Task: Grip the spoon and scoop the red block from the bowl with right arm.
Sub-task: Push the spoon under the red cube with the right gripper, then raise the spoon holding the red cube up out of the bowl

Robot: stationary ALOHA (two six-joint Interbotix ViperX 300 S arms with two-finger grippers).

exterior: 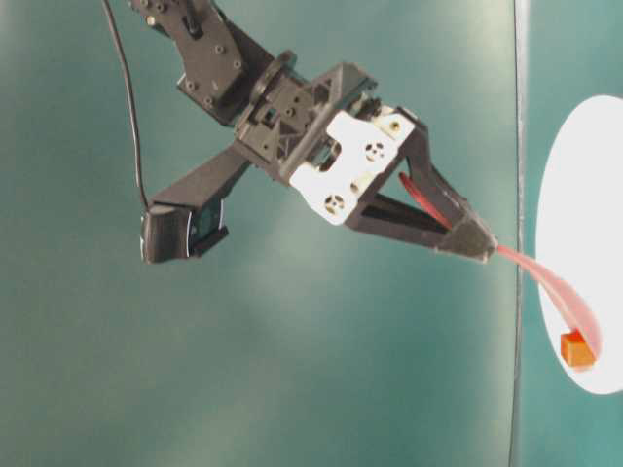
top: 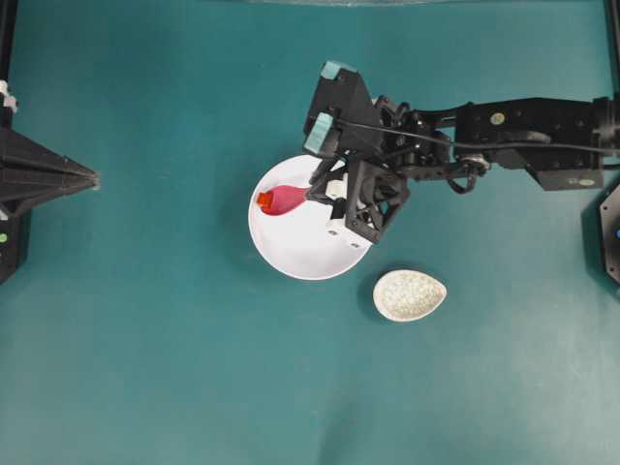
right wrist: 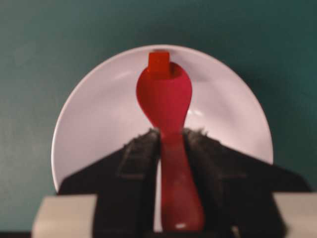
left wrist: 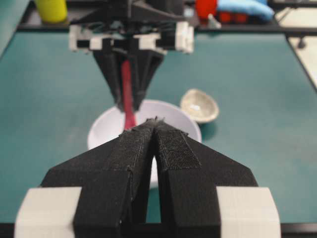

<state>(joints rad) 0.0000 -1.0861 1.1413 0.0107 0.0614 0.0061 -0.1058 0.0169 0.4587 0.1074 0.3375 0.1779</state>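
Observation:
The white bowl [top: 302,247] sits mid-table. My right gripper [top: 317,192] reaches over its rim from the right and is shut on the handle of the pink-red spoon [top: 284,201]. In the right wrist view the handle runs between the fingers [right wrist: 141,153], and the spoon [right wrist: 164,96] points into the bowl [right wrist: 94,114]. The red block [right wrist: 159,62] lies at the spoon's far tip, touching it; I cannot tell whether it rests on the spoon. From table level the spoon [exterior: 565,292] slopes down to the block [exterior: 576,348]. My left gripper [left wrist: 156,121] is shut and empty at the far left [top: 95,178].
A speckled oval dish [top: 409,294] lies just right of and below the bowl on the teal table. The left wrist view shows it [left wrist: 199,105] beside the bowl [left wrist: 104,130], with a yellow object [left wrist: 51,10] and red and blue items beyond the table's far edge.

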